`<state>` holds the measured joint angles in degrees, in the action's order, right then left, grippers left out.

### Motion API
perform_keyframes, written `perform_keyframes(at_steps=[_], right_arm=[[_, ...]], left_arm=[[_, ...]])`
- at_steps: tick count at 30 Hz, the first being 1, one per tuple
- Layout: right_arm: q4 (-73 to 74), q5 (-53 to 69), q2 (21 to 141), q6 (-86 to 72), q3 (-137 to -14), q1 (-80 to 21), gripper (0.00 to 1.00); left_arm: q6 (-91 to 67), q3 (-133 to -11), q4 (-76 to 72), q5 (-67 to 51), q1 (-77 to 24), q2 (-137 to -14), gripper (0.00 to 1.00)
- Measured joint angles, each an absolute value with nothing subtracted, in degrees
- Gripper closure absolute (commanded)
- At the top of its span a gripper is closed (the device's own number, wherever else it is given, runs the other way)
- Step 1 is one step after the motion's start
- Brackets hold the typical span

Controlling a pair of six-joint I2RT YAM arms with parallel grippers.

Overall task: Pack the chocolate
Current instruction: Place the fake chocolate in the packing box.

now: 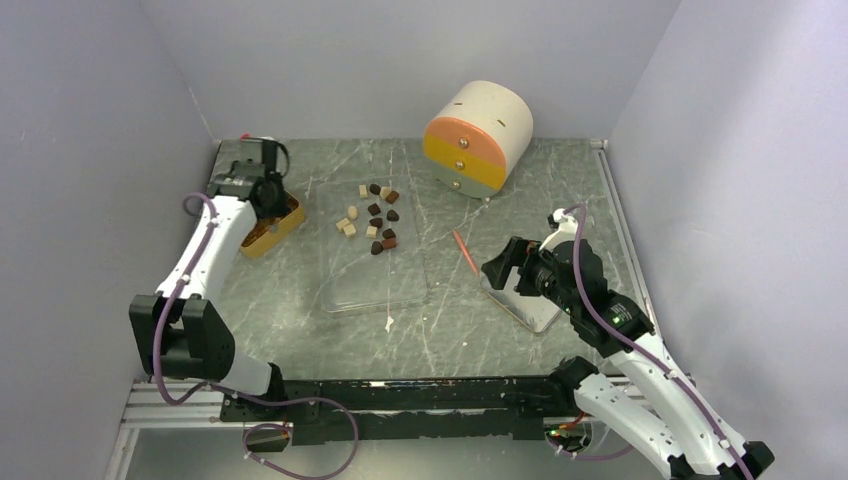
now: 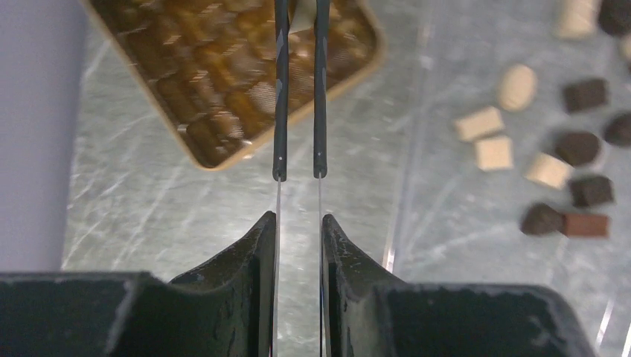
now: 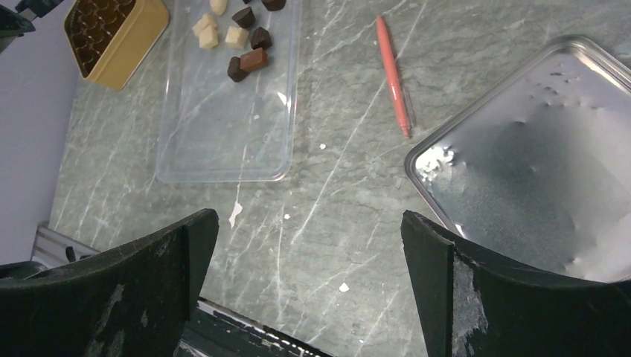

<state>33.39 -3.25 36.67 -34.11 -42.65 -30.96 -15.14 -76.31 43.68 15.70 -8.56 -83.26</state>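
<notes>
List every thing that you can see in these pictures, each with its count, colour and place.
chocolate pieces: about a dozen, dark brown, mid-brown and cream, loose on the clear tray's far end
cream piece: one, cream, between the left claw's fingers, above the compartment tray
clear tray: one, transparent, table middle
compartment tray: one, golden, far left
stick: one, orange-red, right of the clear tray
metal tray: one, silver, near right
round container: one, cream, orange and yellow, at the back
table: one, grey-green marble
left claw: one, black, shut on the cream piece
right claw: one, black, open, empty
</notes>
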Motion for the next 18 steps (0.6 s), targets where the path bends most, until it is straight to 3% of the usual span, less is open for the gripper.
perform_keyframes(at_steps=[6, 18], right_arm=[[31.6, -1.5, 36.3, -33.7, -41.6, -31.0, 0.01], [30.3, 0.5, 38.0, -30.4, -41.6, -31.0, 0.00]], left_arm=[[-14.4, -76.3, 43.6, 14.7, 2.7, -83.3, 0.78], [-14.2, -76.8, 43.5, 14.7, 10.8, -83.8, 0.77]])
